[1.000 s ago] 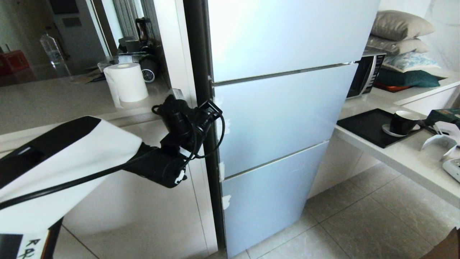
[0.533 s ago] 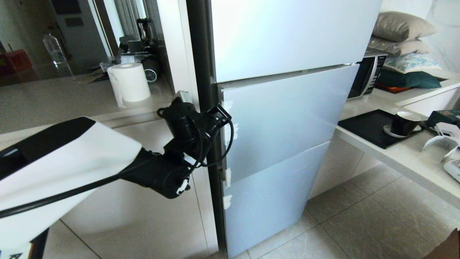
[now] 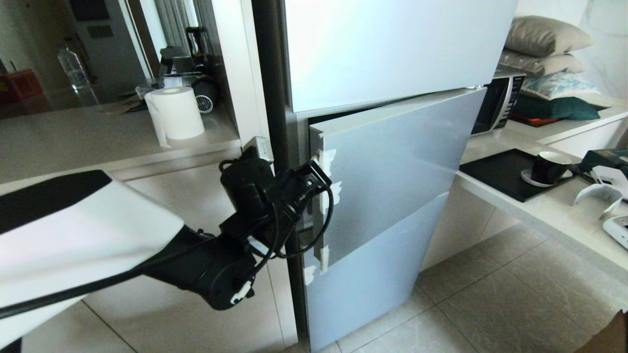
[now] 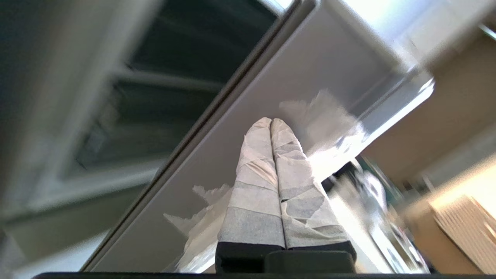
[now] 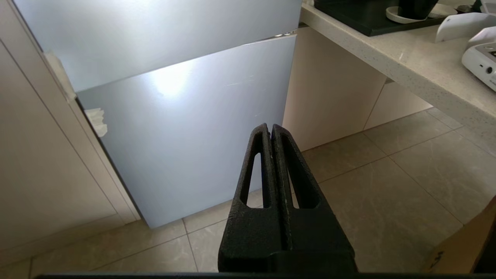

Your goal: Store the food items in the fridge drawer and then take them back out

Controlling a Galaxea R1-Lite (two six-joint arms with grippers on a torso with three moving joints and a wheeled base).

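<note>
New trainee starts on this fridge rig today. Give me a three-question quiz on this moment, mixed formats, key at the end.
1. True or false: the middle fridge door stands ajar.
2. Which claw is at that door's edge? A) left claw B) right claw C) both
3. Fill in: on the counter to the robot's right, the black cup sits on a white ____.

Key:
1. True; a dark gap shows along its top.
2. A; its taped fingers are pressed together behind the door's edge, while the right claw is shut and points about level toward the bottom door.
3. saucer.
</note>
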